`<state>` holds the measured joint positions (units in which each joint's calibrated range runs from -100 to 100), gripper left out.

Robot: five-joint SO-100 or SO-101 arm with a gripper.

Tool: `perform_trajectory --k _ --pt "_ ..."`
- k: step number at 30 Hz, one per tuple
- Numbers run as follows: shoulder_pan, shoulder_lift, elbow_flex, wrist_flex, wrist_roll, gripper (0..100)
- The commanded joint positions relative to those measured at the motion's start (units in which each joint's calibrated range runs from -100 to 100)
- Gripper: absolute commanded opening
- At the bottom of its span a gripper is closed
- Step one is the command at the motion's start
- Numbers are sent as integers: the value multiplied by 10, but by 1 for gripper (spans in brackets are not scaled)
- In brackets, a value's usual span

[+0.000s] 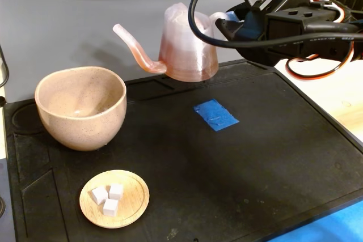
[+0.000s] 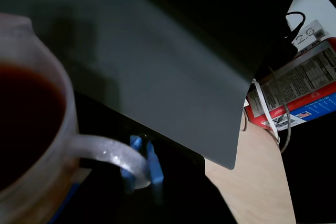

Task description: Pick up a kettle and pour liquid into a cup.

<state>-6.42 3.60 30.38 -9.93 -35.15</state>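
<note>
Fixed view, nearest me: small wooden dish [image 1: 114, 199] with three white cubes [image 1: 108, 198] on the black mat [image 1: 272, 168]. Behind it, to the left, the cup [image 1: 80, 107] stands upright on the mat; I cannot tell whether it holds anything. A blue tape patch [image 1: 215, 114] lies mid-mat.

Beyond that, I see the kettle [image 1: 184, 46] held clear above the mat, roughly upright, spout aimed left toward the cup but not over its rim. The gripper [image 1: 224, 22] meets the kettle at its handle side; cables hide the jaws, so I infer pinching but cannot confirm it.

Wrist view: liquid [image 2: 26, 124] dark reddish-brown inside the kettle [image 2: 47, 150]; pale loop handle [image 2: 113, 156] in frame. A printed box [image 2: 296, 90] lies beyond.
</note>
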Motion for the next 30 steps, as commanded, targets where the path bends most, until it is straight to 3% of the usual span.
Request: perform_trajectory --k 1,8,15,22,25,30 --pt "1 -35 -42 0 0 1" --pt "-6 2 -67 -5 2 1" --pt "-5 25 -80 -6 56 1" --pt "-21 26 -80 -3 56 1" --pt "-27 80 -172 -3 57 1" --pt "-26 104 -217 -1 132 1"
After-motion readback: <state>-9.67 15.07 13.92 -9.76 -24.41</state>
